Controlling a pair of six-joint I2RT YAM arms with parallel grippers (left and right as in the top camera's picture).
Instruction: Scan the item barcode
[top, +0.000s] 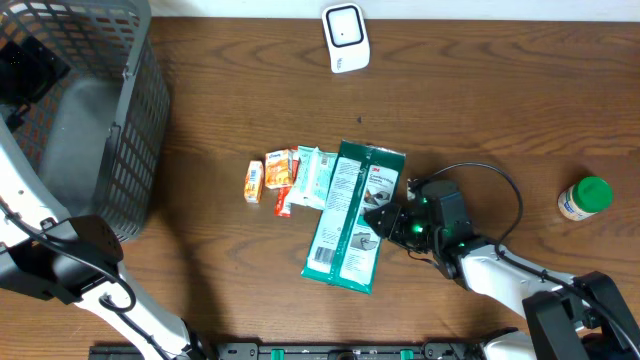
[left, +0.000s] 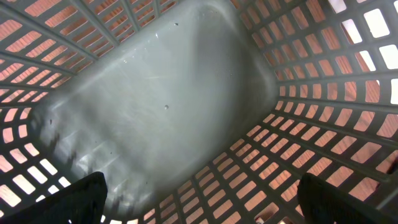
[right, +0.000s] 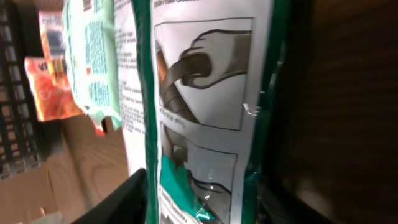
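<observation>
A long green and white package (top: 352, 215) lies on the wooden table, with printed panels facing up. My right gripper (top: 386, 222) sits at its right edge. In the right wrist view the package (right: 205, 93) fills the gap between my two dark fingers, and the right gripper (right: 205, 208) is part open. A barcode shows on the visible face. A white scanner (top: 346, 38) stands at the table's far edge. My left gripper (left: 202, 199) hangs open inside the grey basket (left: 161, 106), holding nothing.
The grey mesh basket (top: 110, 110) fills the far left corner. Small orange snack packets (top: 270, 180) and a pale green pack (top: 315, 175) lie just left of the package. A jar with a green lid (top: 585, 197) stands at the right.
</observation>
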